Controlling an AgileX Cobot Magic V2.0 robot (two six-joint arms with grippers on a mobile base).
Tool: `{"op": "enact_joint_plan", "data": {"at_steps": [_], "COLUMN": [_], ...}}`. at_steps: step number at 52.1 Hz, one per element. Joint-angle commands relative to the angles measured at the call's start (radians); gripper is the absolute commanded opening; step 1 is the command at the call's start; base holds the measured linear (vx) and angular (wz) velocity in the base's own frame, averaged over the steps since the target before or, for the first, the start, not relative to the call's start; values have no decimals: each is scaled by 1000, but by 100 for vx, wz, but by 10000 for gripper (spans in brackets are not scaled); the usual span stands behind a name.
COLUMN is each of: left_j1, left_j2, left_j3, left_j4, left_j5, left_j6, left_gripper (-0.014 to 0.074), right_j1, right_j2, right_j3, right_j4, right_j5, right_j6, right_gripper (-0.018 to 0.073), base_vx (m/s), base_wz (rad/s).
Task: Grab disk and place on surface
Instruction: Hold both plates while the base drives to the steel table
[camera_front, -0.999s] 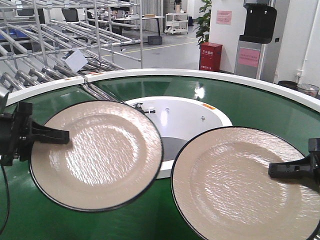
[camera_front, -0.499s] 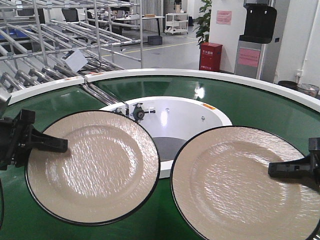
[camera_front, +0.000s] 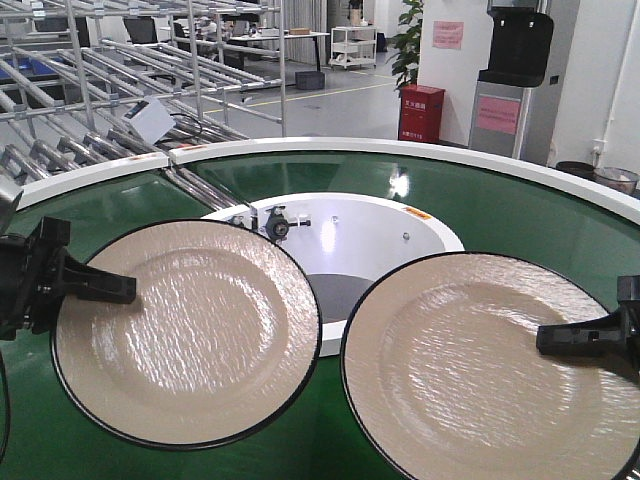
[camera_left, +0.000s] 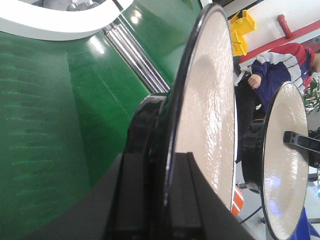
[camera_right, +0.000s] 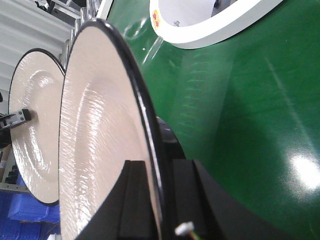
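Gleaming rippled cream, black-rimmed: left disk (camera_front: 190, 335) in left pincer (camera_front: 127, 292) grip, right disk (camera_front: 460, 375) in right pincer (camera_front: 546, 340) grip.

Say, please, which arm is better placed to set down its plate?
Probably right: left gripper and right gripper both clamp plates over the green belt, but the right plate hangs nearer the camera.

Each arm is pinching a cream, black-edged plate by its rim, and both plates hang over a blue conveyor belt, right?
The conveyor belt is green, not blue; the front-facing view shows it. The rest holds: the left jaws pinch the left plate and the right jaws the right plate by the rim, over that belt.
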Motion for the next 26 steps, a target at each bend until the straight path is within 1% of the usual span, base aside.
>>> {"op": "enact_joint_plan", "data": {"at_steps": [1,26], "left_j1": [-4,-4], "left_j2": [-48,-48], "left_j3": [-29,-29], "left_j4": [-147,-147], "left_j5": [34,34], "left_j6": [-16,-16], "left_gripper": [-1,-1], "right_j1": [-2,-2], "right_j2": [-35,-35], "right_j3": [-30,-30], "right_j4": [138,138], "right_j5": [19,19], "right_j6": [2,2], "right_gripper": [-8,-8], "base_vx": [0,0], "base_wz": [0,0]}}
